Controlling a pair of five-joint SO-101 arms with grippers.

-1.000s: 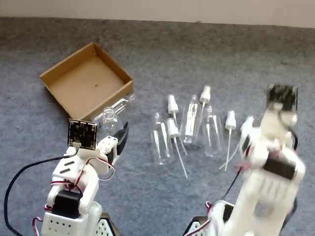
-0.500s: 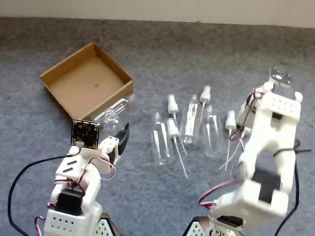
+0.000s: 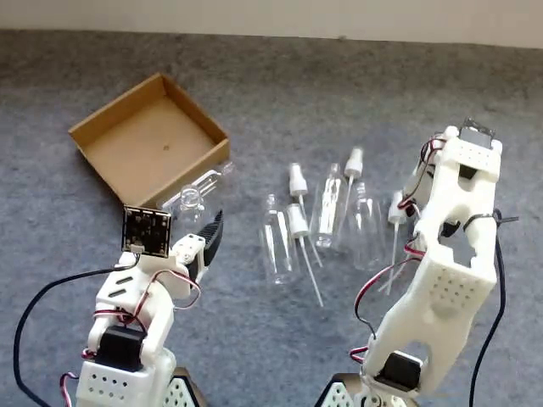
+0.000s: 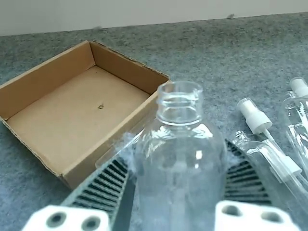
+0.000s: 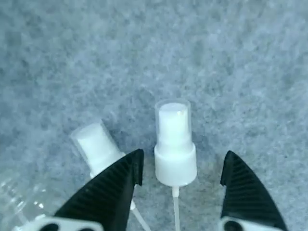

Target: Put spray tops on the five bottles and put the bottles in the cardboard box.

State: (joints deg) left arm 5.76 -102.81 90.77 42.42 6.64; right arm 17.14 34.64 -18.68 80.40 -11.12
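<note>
The left gripper (image 4: 178, 180) is clamped around the body of a clear bottle (image 4: 180, 159), which it holds upright with its open neck bare, its ribbed black fingers (image 4: 108, 185) pressing on either side. In the high view this pair sits left of the picture's middle, about halfway down, just beside the near corner of the cardboard box (image 3: 144, 144). The box lies open toward the far left corner of the grey table (image 3: 339, 93). A second clear bottle (image 3: 210, 180) lies along the box's near right wall. The right gripper (image 5: 183, 162) is spread wide and pointed down at the table. Its black fingertips (image 5: 127, 168) stand on each side of a white spray top (image 5: 174, 144) that lies flat between them and touches neither. Another spray top (image 5: 96, 143) lies just beside one finger. From above, the right arm (image 3: 454, 229) stretches over the table's right side. In the middle of the table lie three more clear bottles (image 3: 277, 239), with three more spray tops (image 3: 297, 181) among them, their thin tubes trailing toward the near edge.
</note>
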